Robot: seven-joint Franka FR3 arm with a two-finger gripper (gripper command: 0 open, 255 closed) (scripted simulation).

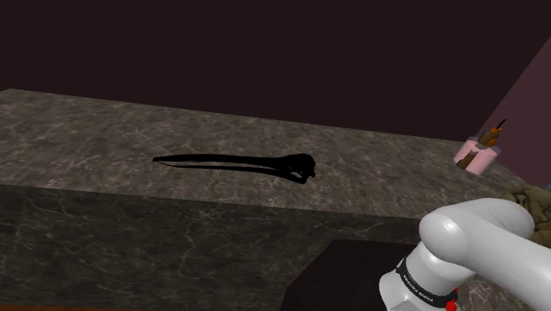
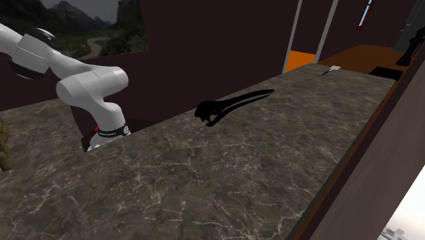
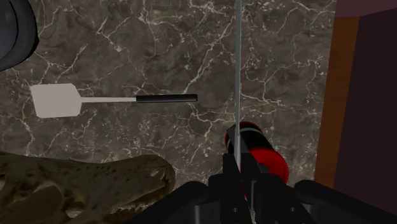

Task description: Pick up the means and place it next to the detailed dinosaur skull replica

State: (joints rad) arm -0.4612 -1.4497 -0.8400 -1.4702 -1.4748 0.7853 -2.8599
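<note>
One dark veined counter [image 3: 159, 51], maroon walls [image 1: 265, 53] behind, bears a dinosaur skull [image 3: 83, 181].

No legible writing
White marks on the arm's black joint band [image 1: 425, 285], shoulder view five o'clock, too small to read.

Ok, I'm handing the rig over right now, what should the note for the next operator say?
The gripper hangs over the marbled counter; whether it grips anything, I cannot tell.
The tool, a thin grey blade seen edge-on, sits right at the gripper's tip; the red-and-black cylinder behind it is separate.
The brownish toothed skull lies on the counter close beside them; a white spatula lies beyond it, apart.
Done: gripper and tool are together, near the skull.
Left: confirm the grip, set the tool next to the skull, release.
</note>
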